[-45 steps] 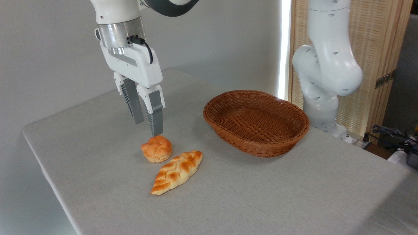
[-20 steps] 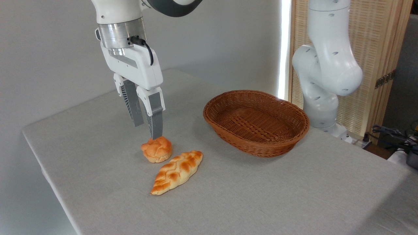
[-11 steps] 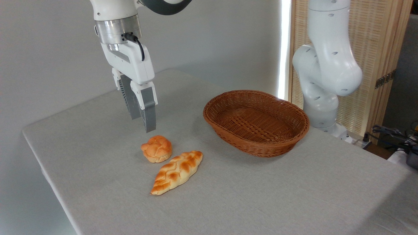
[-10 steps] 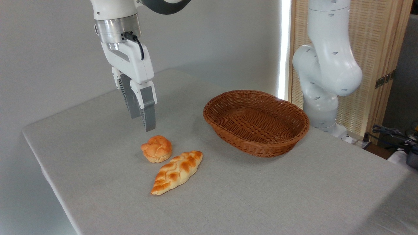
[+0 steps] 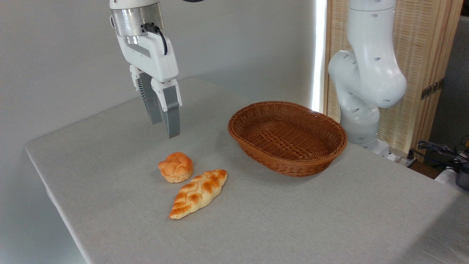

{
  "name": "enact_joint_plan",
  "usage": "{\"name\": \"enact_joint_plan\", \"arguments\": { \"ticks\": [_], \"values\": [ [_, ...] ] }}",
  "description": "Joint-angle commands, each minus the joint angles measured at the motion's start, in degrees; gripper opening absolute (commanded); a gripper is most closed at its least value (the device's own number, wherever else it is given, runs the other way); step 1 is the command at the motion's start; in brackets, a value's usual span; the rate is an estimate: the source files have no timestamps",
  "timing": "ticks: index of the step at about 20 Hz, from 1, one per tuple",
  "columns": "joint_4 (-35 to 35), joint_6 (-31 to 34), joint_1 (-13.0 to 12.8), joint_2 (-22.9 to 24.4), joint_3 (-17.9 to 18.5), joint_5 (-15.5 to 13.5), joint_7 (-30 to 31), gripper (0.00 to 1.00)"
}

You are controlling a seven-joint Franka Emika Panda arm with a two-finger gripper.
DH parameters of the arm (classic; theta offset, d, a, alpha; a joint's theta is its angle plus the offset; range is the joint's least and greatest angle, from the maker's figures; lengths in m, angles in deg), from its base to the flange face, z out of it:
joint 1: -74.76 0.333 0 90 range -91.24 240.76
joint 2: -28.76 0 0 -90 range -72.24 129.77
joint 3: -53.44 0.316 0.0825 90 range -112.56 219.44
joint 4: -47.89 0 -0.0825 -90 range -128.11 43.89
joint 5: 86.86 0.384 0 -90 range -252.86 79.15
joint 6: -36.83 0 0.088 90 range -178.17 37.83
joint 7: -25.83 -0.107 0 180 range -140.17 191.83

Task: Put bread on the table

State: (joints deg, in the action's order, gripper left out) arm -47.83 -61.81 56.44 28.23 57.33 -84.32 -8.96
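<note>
My gripper (image 5: 165, 128) hangs in the air over the far-left part of the table (image 5: 293, 220), pointing down, with nothing between its two grey fingers (image 5: 172, 119); they stand wide apart, so I call them fully open. Below and a little nearer lies the round bun (image 5: 176, 167), flat on the cloth and well clear of my fingertips. Just beside it, on its near-right side, the bread (image 5: 198, 193) rests on the table, a long braided loaf lying on a slant, its far pointed end up by the bun and its near end aimed toward the near-left. Loaf and bun look to be just touching or a hair apart; I cannot tell which. To the right stands the wicker basket (image 5: 331, 148), apart from both pieces. Beyond it rises my white arm base (image 5: 366, 84).
</note>
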Motion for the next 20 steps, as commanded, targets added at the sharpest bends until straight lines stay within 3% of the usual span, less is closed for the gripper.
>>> {"name": "enact_joint_plan", "arguments": {
  "ticks": [1,15,20],
  "values": [
    [0.28,1.08,-0.22,0.01,-0.99,-0.52,-0.19,1.0],
    [2.91,0.38,0.57,-0.7,-0.28,-1.83,-0.1,1.0],
    [3.0,0.29,0.74,-0.26,2.18,-6.93,0.95,1.0]
  ]
}}
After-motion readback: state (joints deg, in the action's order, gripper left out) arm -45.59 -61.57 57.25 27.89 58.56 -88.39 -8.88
